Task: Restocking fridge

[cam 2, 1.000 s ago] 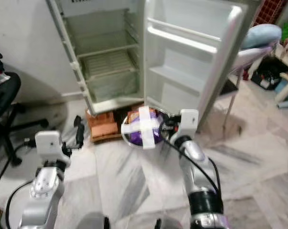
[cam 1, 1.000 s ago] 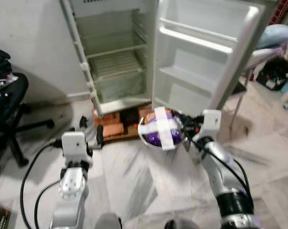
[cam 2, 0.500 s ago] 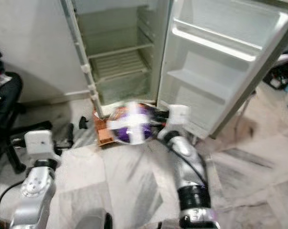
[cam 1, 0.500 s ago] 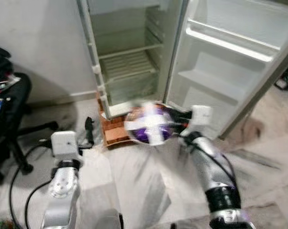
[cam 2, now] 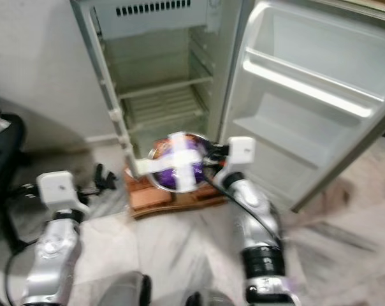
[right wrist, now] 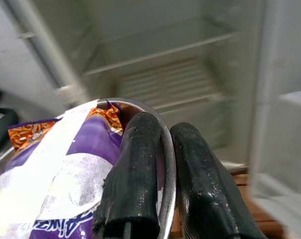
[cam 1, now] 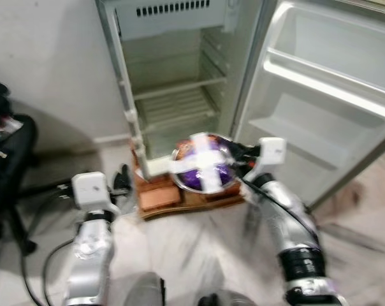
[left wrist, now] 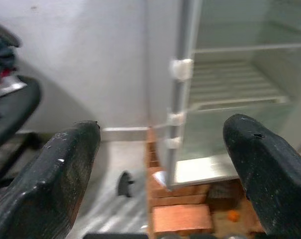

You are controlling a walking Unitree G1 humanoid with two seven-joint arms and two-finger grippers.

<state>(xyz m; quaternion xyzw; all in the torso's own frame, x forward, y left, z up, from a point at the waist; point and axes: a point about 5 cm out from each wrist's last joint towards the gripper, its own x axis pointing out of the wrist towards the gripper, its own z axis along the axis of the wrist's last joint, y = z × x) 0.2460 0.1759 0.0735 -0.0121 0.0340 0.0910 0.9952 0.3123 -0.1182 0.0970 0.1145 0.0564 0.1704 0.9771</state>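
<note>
Right wrist view: right end effector [right wrist: 163,199] pinches bowl [right wrist: 168,164] rim.

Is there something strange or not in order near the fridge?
Yes. The fridge stands on bricks rather than on the floor, and the metal bowl in the right gripper holds a purple snack packet, crossed by white tape.

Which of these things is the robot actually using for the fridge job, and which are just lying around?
Part of the job:
- open fridge
- steel bowl holding a purple packet
- right gripper, shut on the bowl's rim

Just lying about:
- black chair
- bricks under the fridge
- left gripper, open and holding nothing
</note>
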